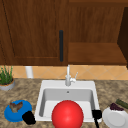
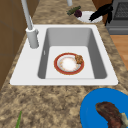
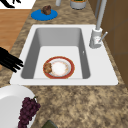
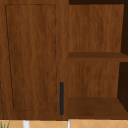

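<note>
Fingers of the right hand (image 3: pixel 10 62) are stretching out straight and apart, hovering over the front rim of the sink (image 3: pixel 62 81), between it and the white plate (image 3: pixel 10 105) carrying grapes (image 3: pixel 27 111). Inside the basin a red-rimmed plate (image 3: pixel 59 67) is lying. The left hand (image 1: pixel 29 118) is floating beside the blue plate (image 1: pixel 12 115); whether its fingers are curled I cannot tell.
</note>
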You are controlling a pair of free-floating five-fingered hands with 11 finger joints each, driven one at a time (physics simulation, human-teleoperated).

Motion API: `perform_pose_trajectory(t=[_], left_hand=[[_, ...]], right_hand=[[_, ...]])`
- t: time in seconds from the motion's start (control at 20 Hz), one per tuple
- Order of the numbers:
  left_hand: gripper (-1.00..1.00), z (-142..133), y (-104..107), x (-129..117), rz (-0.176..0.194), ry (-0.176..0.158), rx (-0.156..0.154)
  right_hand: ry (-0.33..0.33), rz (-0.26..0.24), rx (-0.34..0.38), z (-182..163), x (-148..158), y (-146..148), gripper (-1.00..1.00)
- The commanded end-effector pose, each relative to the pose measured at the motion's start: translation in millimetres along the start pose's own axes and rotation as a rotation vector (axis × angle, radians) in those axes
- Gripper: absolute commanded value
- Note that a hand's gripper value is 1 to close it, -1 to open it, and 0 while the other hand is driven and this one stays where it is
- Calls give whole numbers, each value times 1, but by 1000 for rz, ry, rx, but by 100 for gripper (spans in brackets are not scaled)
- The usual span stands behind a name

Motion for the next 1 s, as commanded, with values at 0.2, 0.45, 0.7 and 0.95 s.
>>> perform_pose_trajectory(t=[0.2,0.45,0.7,0.95], left_hand=[[-100,-1,1,0,-3,15,-2],[-100,-5,8,-5,-37,-44,-63],[-100,-2,6,-5,23,-5,-18],[-100,-2,7,-2,8,-95,-109]], right_hand=[[-3,9,-8,0,1,-1,0],[-2,1,-17,0,1,-1,0],[0,-3,-21,0,1,-1,0],[0,-5,-22,0,1,-1,0]])
